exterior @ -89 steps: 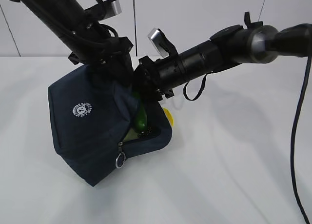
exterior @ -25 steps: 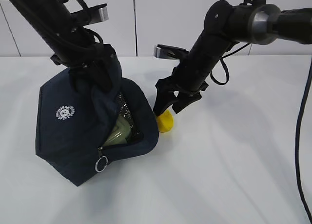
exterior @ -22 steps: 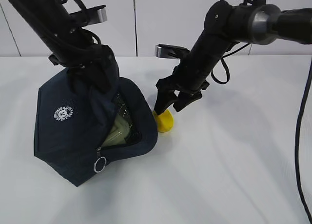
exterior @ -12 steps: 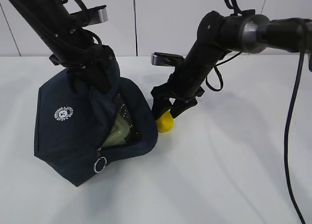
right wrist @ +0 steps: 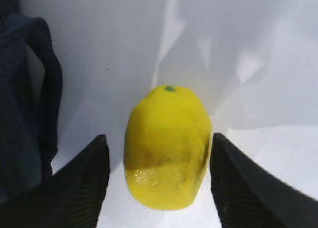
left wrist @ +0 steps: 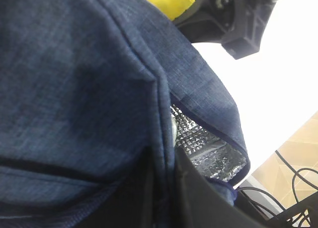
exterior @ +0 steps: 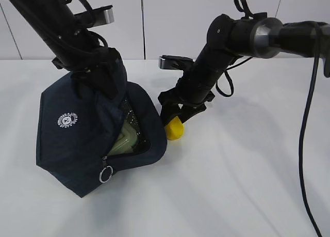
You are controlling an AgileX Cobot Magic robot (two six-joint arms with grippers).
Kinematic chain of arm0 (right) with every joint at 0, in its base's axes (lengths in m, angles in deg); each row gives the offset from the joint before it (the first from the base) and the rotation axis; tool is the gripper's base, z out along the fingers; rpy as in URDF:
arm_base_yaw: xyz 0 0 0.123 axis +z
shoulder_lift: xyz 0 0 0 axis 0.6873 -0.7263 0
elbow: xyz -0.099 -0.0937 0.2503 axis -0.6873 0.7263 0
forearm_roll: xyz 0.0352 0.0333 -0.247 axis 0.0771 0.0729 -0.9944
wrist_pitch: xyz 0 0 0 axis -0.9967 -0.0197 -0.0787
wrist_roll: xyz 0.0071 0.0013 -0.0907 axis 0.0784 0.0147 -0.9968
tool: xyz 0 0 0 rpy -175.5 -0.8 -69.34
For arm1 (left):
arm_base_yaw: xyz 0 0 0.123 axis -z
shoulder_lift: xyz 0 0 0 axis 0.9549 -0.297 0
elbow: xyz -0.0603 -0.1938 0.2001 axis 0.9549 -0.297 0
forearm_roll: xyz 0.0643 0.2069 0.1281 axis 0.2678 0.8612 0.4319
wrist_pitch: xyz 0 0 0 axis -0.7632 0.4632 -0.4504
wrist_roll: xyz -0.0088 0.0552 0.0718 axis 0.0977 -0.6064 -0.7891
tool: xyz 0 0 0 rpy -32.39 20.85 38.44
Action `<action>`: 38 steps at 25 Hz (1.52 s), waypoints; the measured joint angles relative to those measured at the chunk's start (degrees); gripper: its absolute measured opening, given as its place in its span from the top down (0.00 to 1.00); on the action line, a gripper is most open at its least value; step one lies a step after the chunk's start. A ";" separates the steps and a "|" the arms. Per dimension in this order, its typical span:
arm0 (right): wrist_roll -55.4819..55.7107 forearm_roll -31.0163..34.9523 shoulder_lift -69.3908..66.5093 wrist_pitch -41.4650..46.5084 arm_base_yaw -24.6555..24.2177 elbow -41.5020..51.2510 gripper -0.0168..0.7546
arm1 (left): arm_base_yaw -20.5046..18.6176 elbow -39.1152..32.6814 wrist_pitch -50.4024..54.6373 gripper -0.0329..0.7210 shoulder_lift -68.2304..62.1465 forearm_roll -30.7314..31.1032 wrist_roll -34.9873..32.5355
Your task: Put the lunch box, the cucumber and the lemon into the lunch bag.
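On the left of the white surface (exterior: pixel 242 185), my left tool (exterior: pixel 95 74) is clamping shut on the upper fabric of the lunch bag (exterior: pixel 77 139), holding its mouth agape. Inside, the lunch box (exterior: pixel 126 139) is showing its pale lid. Just right of the bag, the lemon (exterior: pixel 174 128) is lying on the surface, and my right tool (exterior: pixel 175 114) is straddling it with fingers (right wrist: pixel 79 183) spread, not yet touching.

The lunch bag (exterior: pixel 82 139) is of dark navy woven cloth, matt and a little rough, with a shiny crinkled silver foil lining (left wrist: pixel 206 146) and a metal ring pull (exterior: pixel 106 174), while the lemon (right wrist: pixel 167 146) has a bright, slightly pitted skin, and the table (exterior: pixel 232 185) looks smooth and white.
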 joint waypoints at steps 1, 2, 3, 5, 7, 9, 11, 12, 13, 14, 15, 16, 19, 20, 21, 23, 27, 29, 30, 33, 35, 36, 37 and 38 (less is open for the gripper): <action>0.00 -0.09 0.00 0.00 0.00 0.00 0.36 | 0.00 0.00 0.00 0.94 0.00 -0.09 0.00; 0.00 -0.09 0.00 0.00 0.00 0.00 0.36 | 0.00 0.00 0.00 0.94 0.00 -0.09 0.00; 0.00 -0.09 0.00 0.00 0.00 0.00 0.36 | 0.00 0.00 0.00 0.94 0.00 -0.09 0.00; 0.00 -0.22 -0.26 0.25 0.00 0.00 0.36 | 0.00 0.00 0.00 0.94 0.00 -0.13 0.00; 0.00 -0.22 -0.67 0.36 0.00 0.00 0.36 | 0.00 0.00 0.00 0.94 0.00 -0.22 0.00; 0.00 -0.36 -0.98 0.48 0.00 0.00 0.36 | 0.00 0.00 0.04 0.94 0.00 -0.22 0.00; 0.00 -0.40 -1.07 0.48 0.00 0.00 0.36 | 0.00 0.00 0.04 0.94 0.00 -0.22 0.00; 0.00 -0.40 -1.07 0.48 0.00 0.00 0.36 | 0.00 0.00 0.13 0.94 0.00 -0.22 0.00; 0.00 -0.40 -1.07 0.48 0.00 0.00 0.36 | 0.00 0.00 0.13 0.94 0.00 -0.35 0.00; 0.00 -0.40 -1.07 0.48 0.00 0.00 0.36 | 0.00 0.00 0.13 0.94 0.00 -0.35 0.00; 0.00 -0.40 -1.07 0.48 0.00 0.00 0.37 | 0.00 0.00 0.17 0.94 0.00 -0.46 0.00; 0.00 -0.40 -1.07 0.48 0.00 0.00 0.37 | 0.00 0.00 0.26 0.94 0.00 -0.39 0.00; 0.00 -0.84 -1.07 0.59 0.00 0.00 0.44 | 0.00 0.00 0.26 0.94 0.00 -0.63 0.00; 0.00 -0.95 -1.07 0.62 0.00 -0.13 0.46 | 0.00 0.00 0.37 0.94 0.00 -0.77 0.00; 0.00 -0.95 -1.07 0.62 0.00 -0.13 0.48 | 0.00 0.00 0.30 0.94 0.00 -0.91 0.00; 0.00 -0.95 -1.07 0.74 0.00 -0.25 0.52 | 0.00 0.00 0.40 0.94 0.00 -1.09 0.00; 0.24 -1.62 -1.24 4.09 0.00 -2.45 0.54 | 0.00 0.00 0.53 0.94 0.00 -1.22 0.00; 0.43 -2.20 -1.24 6.38 -0.24 -5.35 0.54 | 0.00 0.00 0.56 0.94 0.00 -1.33 0.00; 0.64 -2.43 -1.24 7.19 -0.47 -7.08 0.54 | 0.00 0.00 0.66 0.94 0.00 -1.31 0.00; 1.04 -2.51 -1.24 8.08 -1.31 -12.17 0.54 | 0.00 0.00 1.10 0.94 0.00 -1.31 0.00; 2.05 -2.07 -1.24 8.18 -1.97 -14.56 0.54 | 0.00 0.00 1.37 0.94 0.00 -1.45 0.00; 2.12 -1.53 -1.12 8.30 -2.20 -15.21 0.54 | 0.00 0.00 1.46 0.94 0.00 -1.45 0.00; 2.21 -0.35 -0.99 8.30 -2.49 -15.60 0.54 | 0.00 0.00 1.46 0.94 0.00 -1.45 0.00; 2.21 1.13 -0.78 8.30 -2.78 -15.58 0.54 | 0.00 0.00 1.46 0.94 0.12 -1.45 0.00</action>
